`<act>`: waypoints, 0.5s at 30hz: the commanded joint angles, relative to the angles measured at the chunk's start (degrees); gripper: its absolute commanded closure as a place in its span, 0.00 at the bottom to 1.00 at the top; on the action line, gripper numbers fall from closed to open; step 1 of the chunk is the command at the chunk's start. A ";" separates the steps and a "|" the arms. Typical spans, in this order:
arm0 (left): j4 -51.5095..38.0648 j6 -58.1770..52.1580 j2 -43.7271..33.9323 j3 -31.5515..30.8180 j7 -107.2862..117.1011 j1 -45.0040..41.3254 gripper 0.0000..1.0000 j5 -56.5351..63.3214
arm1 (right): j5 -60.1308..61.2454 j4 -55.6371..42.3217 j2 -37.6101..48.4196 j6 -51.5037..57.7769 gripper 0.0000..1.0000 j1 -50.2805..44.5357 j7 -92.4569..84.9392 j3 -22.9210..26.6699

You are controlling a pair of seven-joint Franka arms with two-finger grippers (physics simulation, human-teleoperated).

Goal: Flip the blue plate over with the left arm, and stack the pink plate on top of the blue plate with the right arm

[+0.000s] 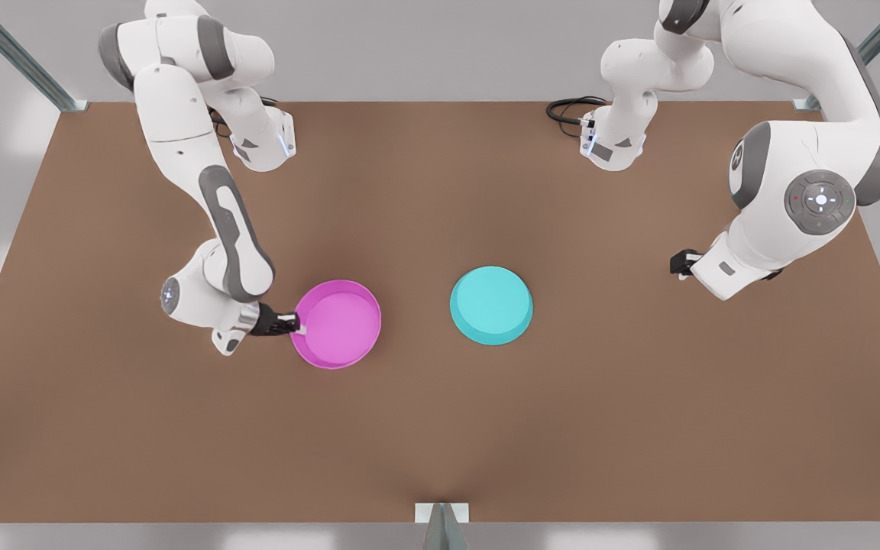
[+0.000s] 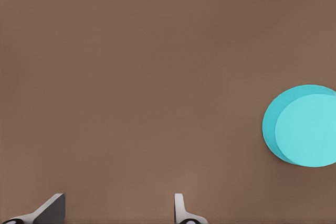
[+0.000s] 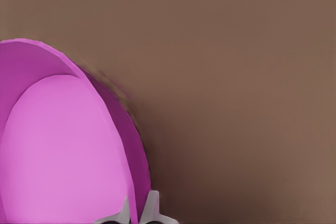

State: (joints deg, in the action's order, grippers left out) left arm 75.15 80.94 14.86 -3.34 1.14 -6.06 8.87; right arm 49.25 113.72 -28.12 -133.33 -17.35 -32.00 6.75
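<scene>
Blue plate (image 1: 491,304) lies upside down on the brown table (image 1: 440,428), its flat plain underside facing up and its rim on the surface. It serves as the reference point for what follows.

Pink plate (image 1: 337,323) sits right way up, its lighter inner floor showing, well apart from the blue plate toward the front view's left. No contact between the two dishes.

Right gripper (image 1: 296,327) is at the pink plate's rim on the side facing away from the blue plate. In the right wrist view its fingertips (image 3: 151,208) straddle the magenta rim wall (image 3: 137,171), one inside and one outside, closed upon it. The plate appears slightly tilted in that view, but whether it has left the table cannot be told.

Left gripper (image 1: 681,263) hangs above the table, well apart from the blue plate toward the front view's right, touching nothing. The left wrist view shows its two fingers (image 2: 180,208) spread wide with only bare table between them, and the blue plate (image 2: 303,127) off to one side. This arm waits.
</scene>
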 commanded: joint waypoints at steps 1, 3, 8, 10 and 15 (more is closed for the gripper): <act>0.00 -0.08 0.00 0.00 0.00 0.00 0.00 0.01 | -0.47 0.01 -0.01 -0.18 0.79 -0.31 0.80 0.01; 0.09 0.01 0.08 0.00 0.00 0.00 0.00 0.01 | -0.03 -0.08 -0.09 -1.50 0.79 -1.90 2.21 0.01; 0.18 0.27 0.17 0.53 0.00 0.00 0.00 0.01 | 2.34 -0.43 -0.09 -2.20 0.79 -8.14 7.39 0.37; 0.26 0.18 0.17 0.53 0.00 0.00 0.00 0.01 | 3.65 -0.61 -0.09 -3.25 0.79 -13.14 10.73 2.30; 0.18 0.45 0.26 0.61 0.00 0.00 0.00 0.01 | 9.72 -1.75 -0.89 -3.78 0.79 -27.47 17.85 10.21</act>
State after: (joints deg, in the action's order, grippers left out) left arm 75.32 81.38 15.12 -2.72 1.14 -6.06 8.87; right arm 59.69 111.89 -29.00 -137.44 -45.95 -13.60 17.26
